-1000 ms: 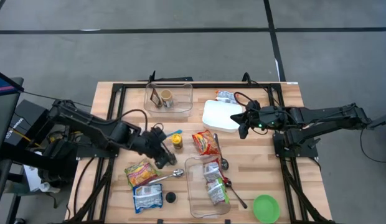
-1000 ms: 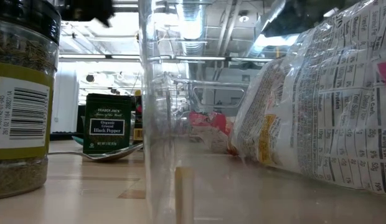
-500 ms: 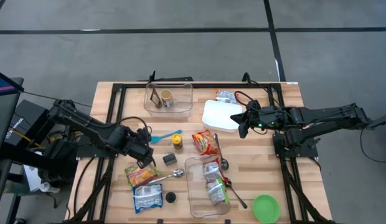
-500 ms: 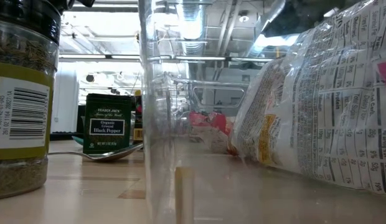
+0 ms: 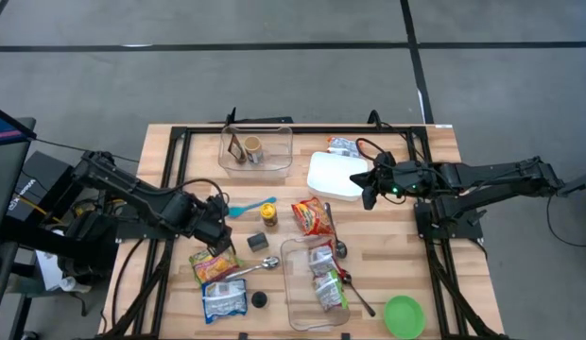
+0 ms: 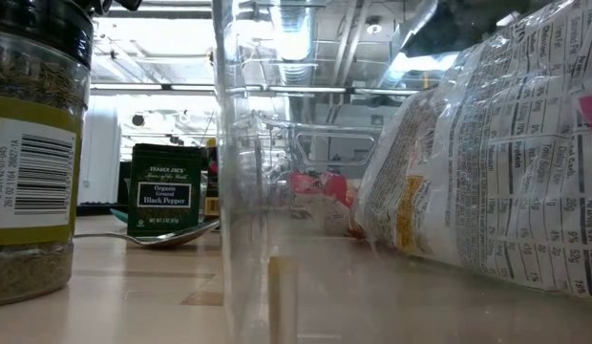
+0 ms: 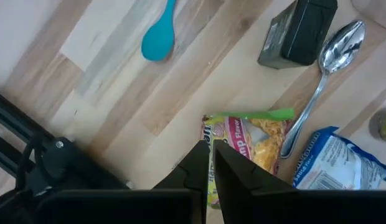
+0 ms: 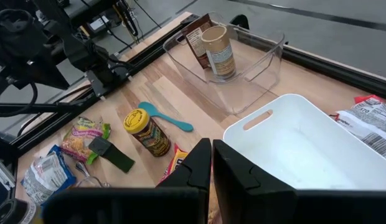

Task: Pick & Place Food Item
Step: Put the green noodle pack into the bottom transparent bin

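Left pincer (image 7: 210,163) closed, nothing held, poised at the near edge of the flat green-and-yellow noodle packet (image 7: 249,143) lying on the pale wooden surface (image 7: 180,81), beside a metal spoon (image 7: 324,74) and dark pepper tin (image 7: 299,31). Right pincer (image 8: 211,165) closed, empty, above the white plastic bin (image 8: 305,149).

Even, soft overhead light fills the high view, with faint shadows. In the low view, ceiling lights (image 6: 294,38) glare at upper centre, and the near spice jar (image 6: 33,153) at left is sharp, but the clear bin wall (image 6: 248,191) is blurred. The wrist views look bright; their dark lower edges are out of focus.
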You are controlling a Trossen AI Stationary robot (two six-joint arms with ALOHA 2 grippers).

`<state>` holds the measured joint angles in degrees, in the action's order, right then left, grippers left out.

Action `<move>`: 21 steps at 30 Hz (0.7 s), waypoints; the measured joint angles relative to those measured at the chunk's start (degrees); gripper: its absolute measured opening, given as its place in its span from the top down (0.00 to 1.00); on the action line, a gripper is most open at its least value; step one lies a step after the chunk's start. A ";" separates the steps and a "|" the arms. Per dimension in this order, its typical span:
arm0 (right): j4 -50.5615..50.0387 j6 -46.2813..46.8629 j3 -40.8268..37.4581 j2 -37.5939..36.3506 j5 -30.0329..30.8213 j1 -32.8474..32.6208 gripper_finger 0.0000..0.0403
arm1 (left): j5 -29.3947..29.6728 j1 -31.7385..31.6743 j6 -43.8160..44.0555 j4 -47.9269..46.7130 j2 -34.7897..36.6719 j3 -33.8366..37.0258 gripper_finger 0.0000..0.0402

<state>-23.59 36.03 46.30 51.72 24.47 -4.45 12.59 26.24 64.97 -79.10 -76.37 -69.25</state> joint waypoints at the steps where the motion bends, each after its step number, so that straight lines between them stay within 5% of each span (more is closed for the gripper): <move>1: 0.00 0.00 0.00 0.00 0.00 0.00 0.97 | -0.17 0.34 0.04 0.01 0.00 0.00 0.96; 21: -0.08 -0.44 0.00 0.00 0.00 0.02 0.97 | -7.55 9.65 8.53 -3.12 0.28 0.02 0.96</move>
<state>-23.68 35.59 46.30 51.72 24.47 -4.43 5.04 35.88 73.50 -82.22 -76.09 -69.23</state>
